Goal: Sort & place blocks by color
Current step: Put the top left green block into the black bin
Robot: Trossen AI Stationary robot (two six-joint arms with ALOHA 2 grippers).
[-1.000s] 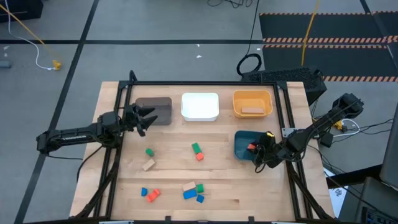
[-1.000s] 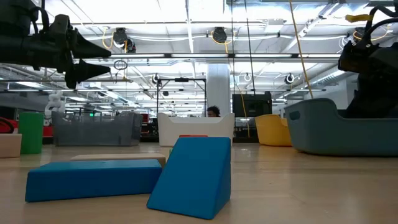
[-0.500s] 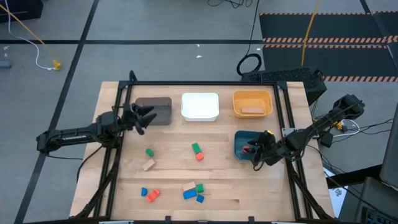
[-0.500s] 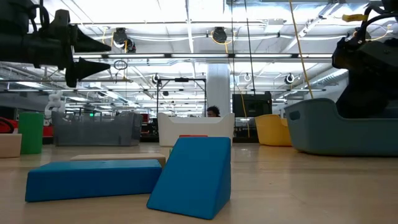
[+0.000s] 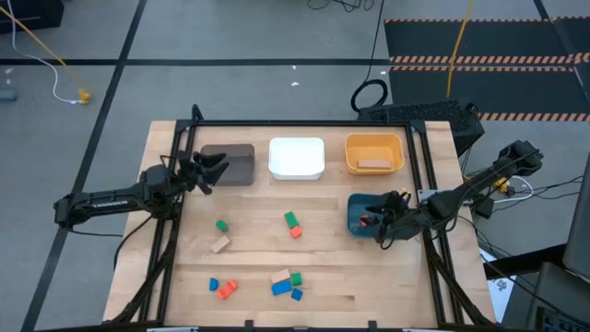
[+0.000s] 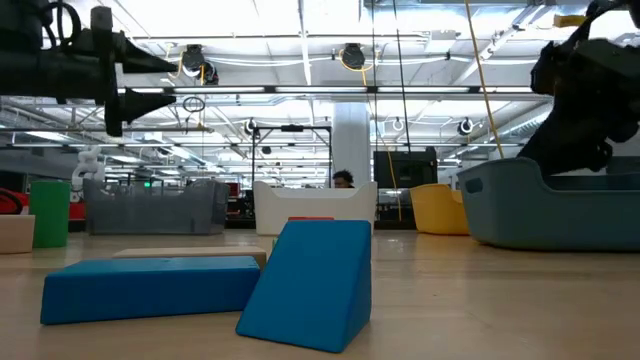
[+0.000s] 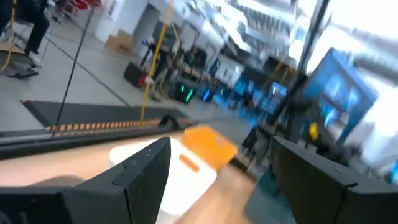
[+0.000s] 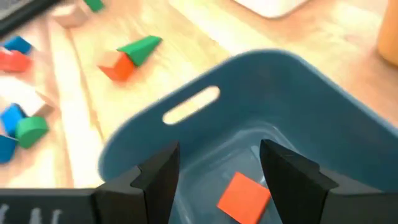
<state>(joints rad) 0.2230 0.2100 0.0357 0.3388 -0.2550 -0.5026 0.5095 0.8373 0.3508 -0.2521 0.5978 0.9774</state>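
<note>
Now right tool point(image 8: 217, 165) hangs spread over teal bin point(image 8: 292, 87), red-orange block point(image 8: 244, 196) inside; left tool point(image 5: 205, 171) spread beside brown bin point(image 5: 232, 164).

Bright, even light falls from ceiling strip lamps point(image 6: 300, 40); shadows on the table point(image 5: 369, 277) are faint. The left wrist view is smeared with motion blur; the right wrist view is softly blurred.

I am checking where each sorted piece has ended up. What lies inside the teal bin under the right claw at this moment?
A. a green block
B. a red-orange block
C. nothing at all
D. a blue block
B: the right wrist view shows a red-orange block lying on the floor of the teal bin, with the open right claw above it.
</note>
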